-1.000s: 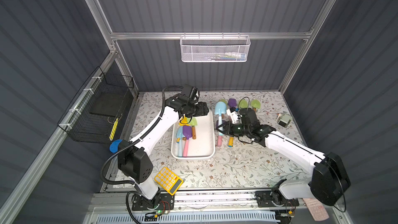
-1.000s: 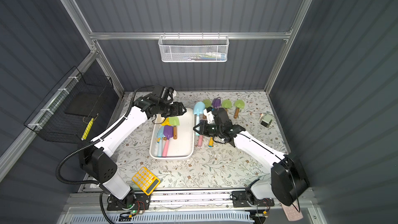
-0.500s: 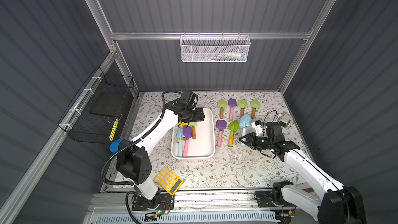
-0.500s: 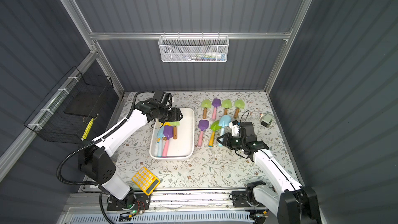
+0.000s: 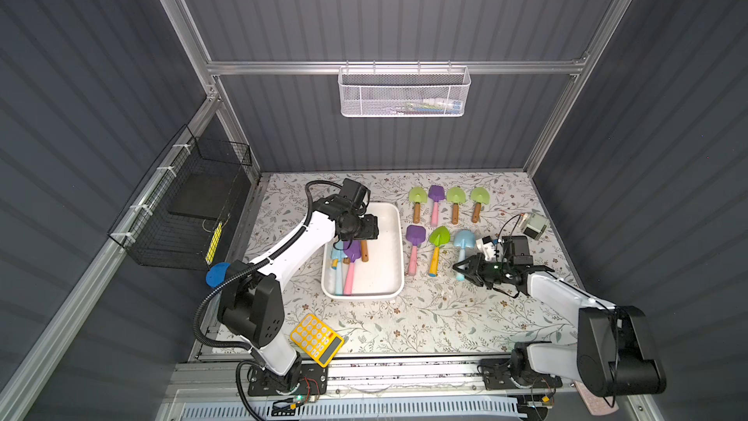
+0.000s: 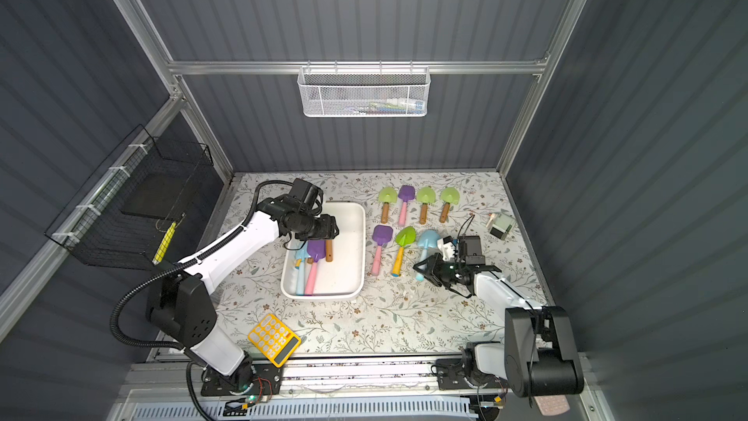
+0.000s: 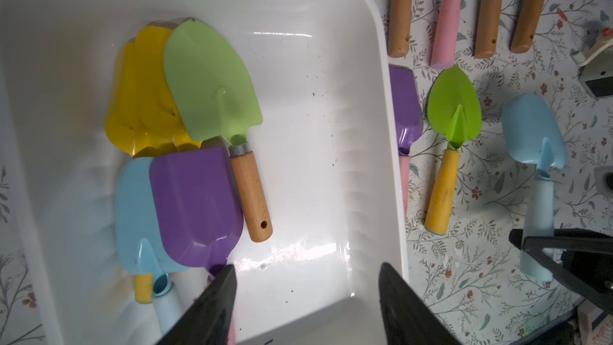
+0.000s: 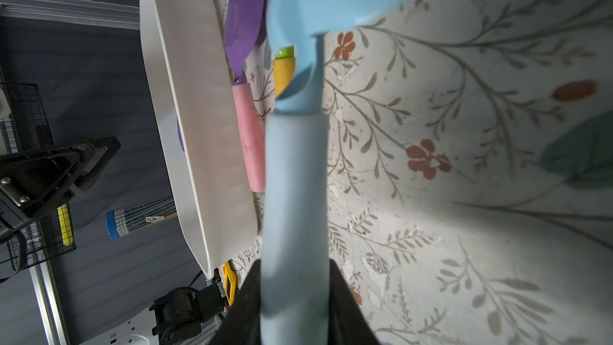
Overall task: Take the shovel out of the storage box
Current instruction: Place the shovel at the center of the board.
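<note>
The white storage box (image 5: pixel 398 245) (image 6: pixel 352 245) (image 7: pixel 315 127) (image 8: pixel 199 111) lies left of centre. It holds a purple shovel (image 5: pixel 352 253) (image 7: pixel 195 207), a green one (image 7: pixel 209 84), a yellow one (image 7: pixel 139 101) and a light blue one (image 7: pixel 132 207). My left gripper (image 5: pixel 354 241) (image 6: pixel 313 236) (image 7: pixel 306 268) hangs open over the box, one finger above the purple shovel's neck. On the right, my right gripper (image 5: pixel 461 269) (image 6: pixel 423 269) (image 8: pixel 295 270) is shut on the handle of a light blue shovel (image 5: pixel 462 238) (image 6: pixel 427 238) (image 7: pixel 530 131) (image 8: pixel 295 177), low at the mat.
Several shovels lie in two rows on the mat right of the box, such as a purple one (image 5: pixel 415 234) and a green one (image 5: pixel 439 236). A yellow calculator (image 5: pixel 317 339) sits near the front edge. A small device (image 5: pixel 534 226) stands far right. A black wire basket (image 5: pixel 182 212) hangs on the left wall.
My right gripper carried the light blue shovel from beside the box rightward, down into the near row. My left gripper moved from the box's far end toward its middle.
</note>
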